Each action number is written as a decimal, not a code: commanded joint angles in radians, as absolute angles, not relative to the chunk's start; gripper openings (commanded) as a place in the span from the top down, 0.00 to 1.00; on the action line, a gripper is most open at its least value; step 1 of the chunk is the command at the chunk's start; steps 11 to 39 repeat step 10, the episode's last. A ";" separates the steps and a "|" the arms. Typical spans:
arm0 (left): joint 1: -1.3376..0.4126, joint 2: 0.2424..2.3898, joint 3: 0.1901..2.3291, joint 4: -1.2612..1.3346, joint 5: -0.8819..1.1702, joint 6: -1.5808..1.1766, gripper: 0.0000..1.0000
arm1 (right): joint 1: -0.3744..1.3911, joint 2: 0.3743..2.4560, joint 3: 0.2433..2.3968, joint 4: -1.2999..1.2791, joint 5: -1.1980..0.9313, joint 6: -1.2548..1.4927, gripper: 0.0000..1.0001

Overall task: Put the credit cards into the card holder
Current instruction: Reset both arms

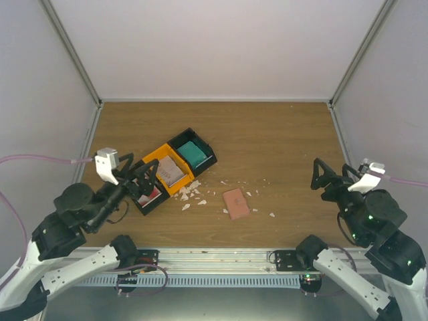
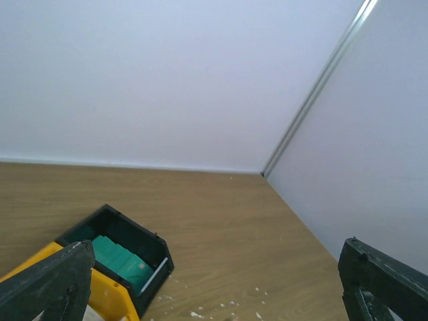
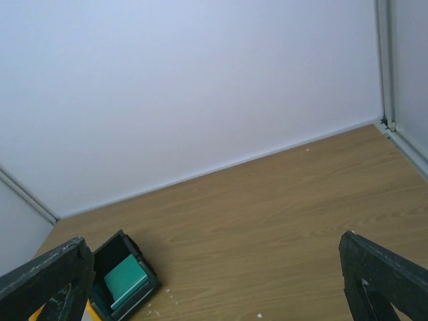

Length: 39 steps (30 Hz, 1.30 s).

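Hovering jaws spread, empty — left gripper [image 1: 146, 177] over the bins [image 1: 160, 152], red card [image 1: 151, 196] just under it, pale card [image 1: 171, 171] and teal card [image 1: 194, 152] beyond. Far side, right gripper [image 1: 319, 175] likewise spread. Flat between both arms lies the card holder [image 1: 236, 202], long axis running roughly near-to-far.

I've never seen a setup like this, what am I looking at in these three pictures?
Two robot arms are bolted at the near edge of a table. One picture looks down from above and behind them; the other two come from wrist cameras, showing the left fingers and right fingers at the bottom corners. On the table sit a black bin with a teal card, an orange bin with a pale card, a second black bin with a red card, a pink card holder and white scraps. Both pairs are open, holding nothing.
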State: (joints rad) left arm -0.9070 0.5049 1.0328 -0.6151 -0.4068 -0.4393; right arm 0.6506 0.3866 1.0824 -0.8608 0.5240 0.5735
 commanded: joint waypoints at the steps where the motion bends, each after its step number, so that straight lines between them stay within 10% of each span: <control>1: -0.904 0.462 1.039 -0.615 -0.513 -0.402 0.01 | 0.649 0.362 1.060 -0.853 0.586 0.569 0.01; 39: -0.904 0.432 1.040 -0.619 -0.525 -0.407 0.01 | 0.648 0.346 1.025 -0.826 0.561 0.553 0.00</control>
